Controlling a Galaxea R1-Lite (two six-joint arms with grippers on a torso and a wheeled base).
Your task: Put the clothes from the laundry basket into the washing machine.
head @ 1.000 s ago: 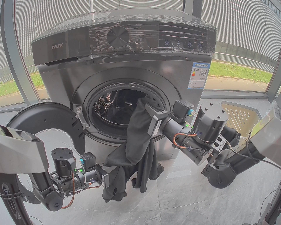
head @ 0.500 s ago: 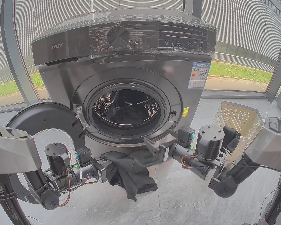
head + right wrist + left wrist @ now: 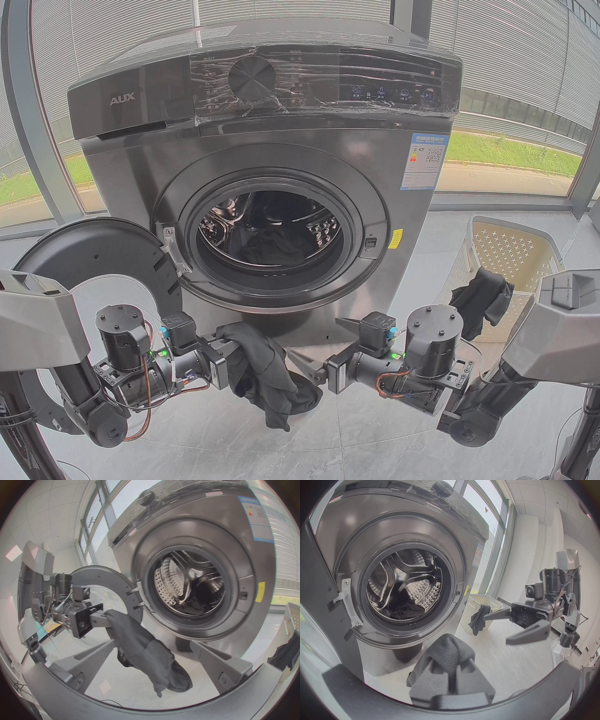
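The left pincer (image 3: 230,351) is clamped on one bunched fold of a limp, dark knit garment (image 3: 269,381) that sags low toward the glossy floor (image 3: 375,437), below the washer's (image 3: 144,181) round mouth. I'd guess it could drag, catch the rim or slip free, while the right pincer (image 3: 312,337), spread wide and empty, hangs just beside it. Beyond, a dark piece (image 3: 272,247) lies in the ribbed steel drum (image 3: 322,231), and a dark cloth (image 3: 481,297) drapes the perforated basket's (image 3: 519,247) rim.

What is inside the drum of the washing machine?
A dark garment lies crumpled on the bottom of the drum. Whether more clothing lies under it cannot be seen, and the door ring hides the drum's lowest front part.
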